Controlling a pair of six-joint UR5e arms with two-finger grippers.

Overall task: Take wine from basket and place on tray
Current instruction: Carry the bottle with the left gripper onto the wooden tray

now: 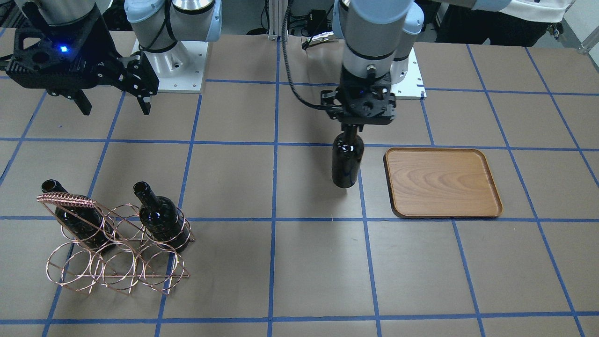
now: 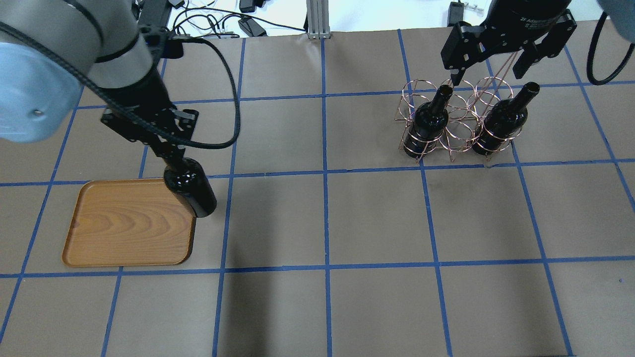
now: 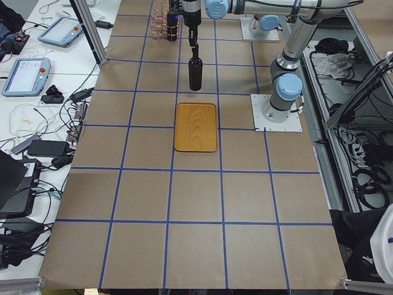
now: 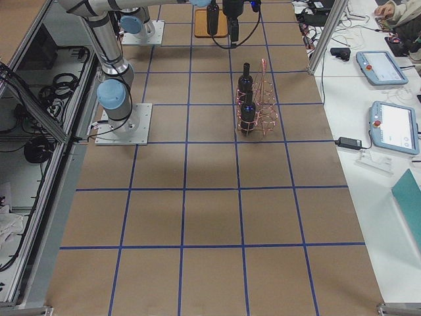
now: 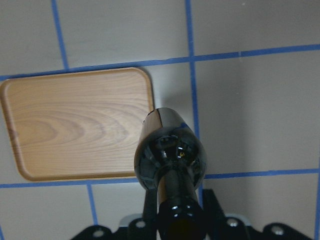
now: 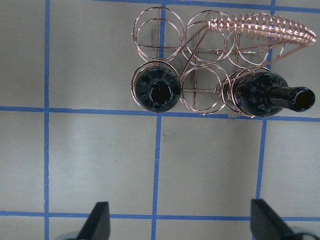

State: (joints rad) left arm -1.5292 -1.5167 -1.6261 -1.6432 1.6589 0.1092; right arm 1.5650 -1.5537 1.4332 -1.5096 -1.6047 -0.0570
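My left gripper [image 1: 352, 128] is shut on the neck of a dark wine bottle [image 1: 347, 160] and holds it upright above the table, just beside the wooden tray [image 1: 442, 182]. In the overhead view the bottle [image 2: 191, 187] hangs over the tray's [image 2: 128, 223] corner; the left wrist view shows the bottle [image 5: 170, 160] next to the tray [image 5: 75, 130]. My right gripper [image 1: 114, 96] is open and empty, high above the copper wire basket [image 1: 117, 248]. Two more bottles [image 1: 159, 217] [image 1: 77, 213] stand in the basket [image 6: 210, 65].
The table is brown paper with a blue tape grid. The arm bases [image 1: 173, 61] stand at the robot's side of the table. Tablets and cables [image 3: 37, 67] lie on side benches beyond the table edge.
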